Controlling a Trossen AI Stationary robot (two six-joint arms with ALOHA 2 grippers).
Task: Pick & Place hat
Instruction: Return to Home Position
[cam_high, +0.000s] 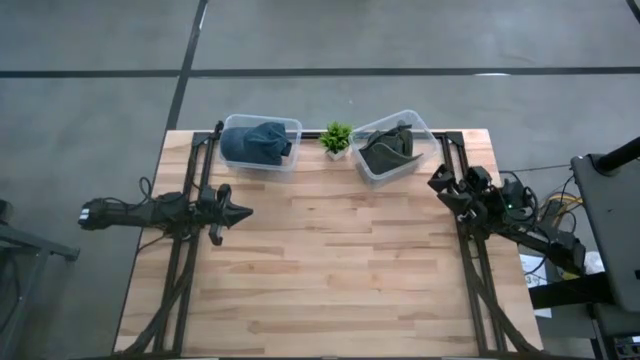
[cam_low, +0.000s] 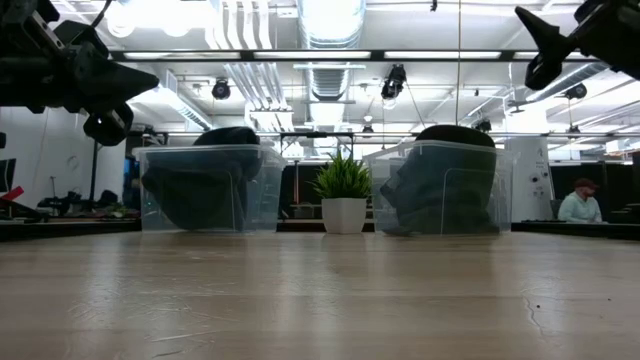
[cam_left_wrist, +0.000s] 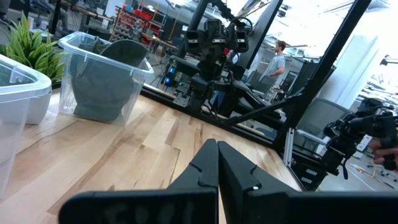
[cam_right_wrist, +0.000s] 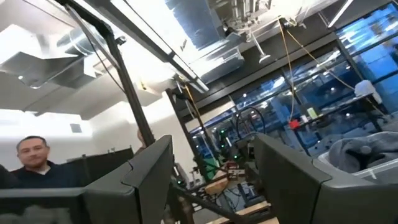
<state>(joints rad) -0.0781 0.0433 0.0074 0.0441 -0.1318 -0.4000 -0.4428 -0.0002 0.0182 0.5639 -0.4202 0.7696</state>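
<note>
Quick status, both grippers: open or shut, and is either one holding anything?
Left gripper: shut, holding nothing, above the table's left side.
Right gripper: open, holding nothing, raised at the table's right edge.

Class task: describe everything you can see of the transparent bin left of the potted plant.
The left transparent bin is a clear, plastic-looking rectangular tub with rounded corners and a thicker rim, no lid. It stands upright on the wooden table near its far edge, beside the small potted plant but apart from it. Dark blue caps fill it, the top one bulging above the rim.
</note>
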